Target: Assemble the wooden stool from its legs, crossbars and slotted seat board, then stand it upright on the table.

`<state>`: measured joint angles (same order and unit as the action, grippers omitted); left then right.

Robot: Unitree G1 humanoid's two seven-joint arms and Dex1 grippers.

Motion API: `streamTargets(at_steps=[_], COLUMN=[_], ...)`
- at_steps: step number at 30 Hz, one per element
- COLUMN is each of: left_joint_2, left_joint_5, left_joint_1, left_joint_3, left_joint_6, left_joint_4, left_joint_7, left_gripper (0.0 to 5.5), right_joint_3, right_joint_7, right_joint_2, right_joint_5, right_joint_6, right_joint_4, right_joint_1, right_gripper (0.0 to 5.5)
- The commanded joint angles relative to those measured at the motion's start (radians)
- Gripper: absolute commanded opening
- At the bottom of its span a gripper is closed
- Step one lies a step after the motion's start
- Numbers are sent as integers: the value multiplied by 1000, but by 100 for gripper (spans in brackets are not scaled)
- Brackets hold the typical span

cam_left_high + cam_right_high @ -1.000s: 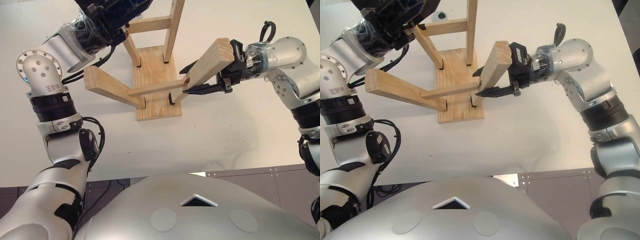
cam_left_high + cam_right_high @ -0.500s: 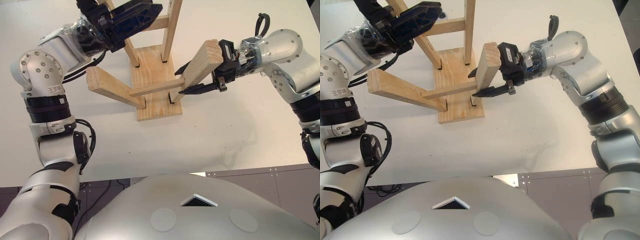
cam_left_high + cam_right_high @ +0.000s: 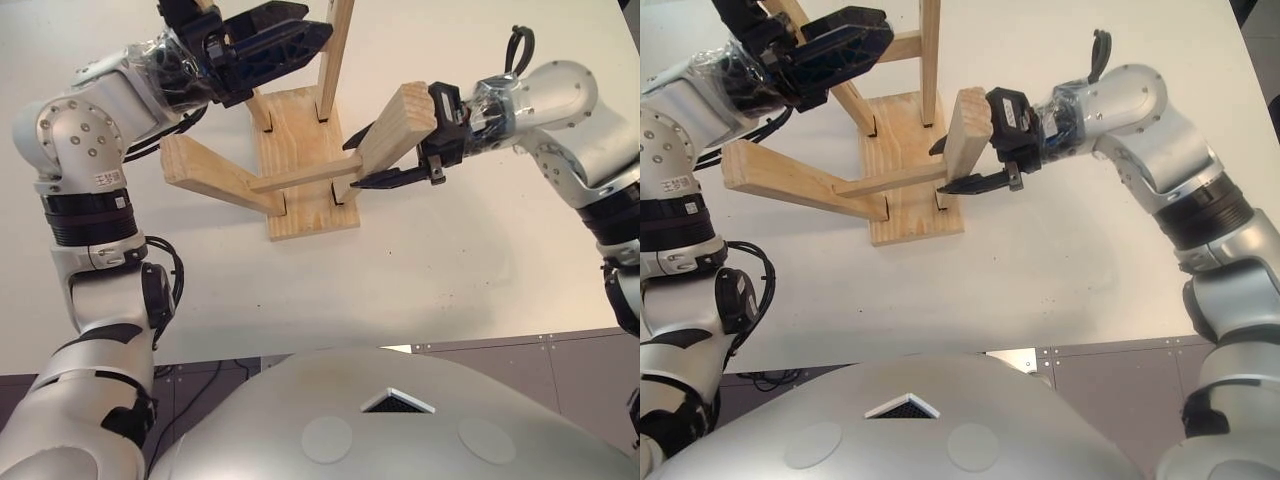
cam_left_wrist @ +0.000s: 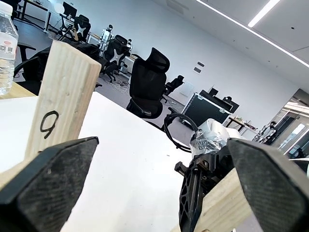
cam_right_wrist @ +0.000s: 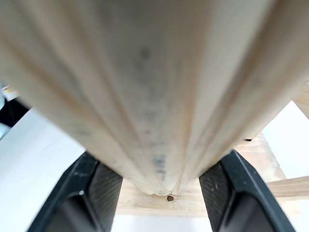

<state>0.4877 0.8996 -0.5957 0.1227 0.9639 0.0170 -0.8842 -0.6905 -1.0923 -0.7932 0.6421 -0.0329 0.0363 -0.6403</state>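
Swinging in over the last second, the left gripper (image 3: 310, 25) now hangs wide open and empty beside the far legs (image 3: 335, 55). The seat board (image 3: 305, 205) lies flat on the table (image 3: 480, 240), legs slotted upward. The right gripper (image 3: 372, 160) is clamped on the near right leg (image 3: 392, 118).
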Motion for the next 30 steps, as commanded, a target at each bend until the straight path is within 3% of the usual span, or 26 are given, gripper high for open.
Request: streamTargets(at_steps=[1,8,12,17,23,28,30], left_joint_2=[173,254,349,476,624,588,562], left_joint_5=[-101,-217,-288,-432,-430,-470,-514], left_joint_1=[-382,-678,-737,-651,-504,-444,-414], left_joint_3=[-146,-393,-550,-690,-762,-782,-805], left_joint_6=[-9,-6,-47,-201,-196,-111,-119], left_joint_4=[-34,23,-32,-90,-244,-318,-336], left_joint_7=[-204,-565,-720,-729,-730,-706,-674], left_gripper=[491,491,491,491,491,491,461], right_joint_3=[-251,-265,-277,-287,-285,-276,-272], right_joint_7=[265,266,289,300,314,322,316], right_joint_2=[-118,-136,-123,-109,-105,-119,-119], right_joint_5=[-484,-520,-525,-521,-511,-498,-499], right_joint_6=[-419,-462,-468,-469,-465,-474,-454], right_joint_4=[-40,-114,-65,-42,-24,-25,4], right_joint_1=[270,188,177,161,166,181,181], right_gripper=[205,205,205,205,205,205,205])
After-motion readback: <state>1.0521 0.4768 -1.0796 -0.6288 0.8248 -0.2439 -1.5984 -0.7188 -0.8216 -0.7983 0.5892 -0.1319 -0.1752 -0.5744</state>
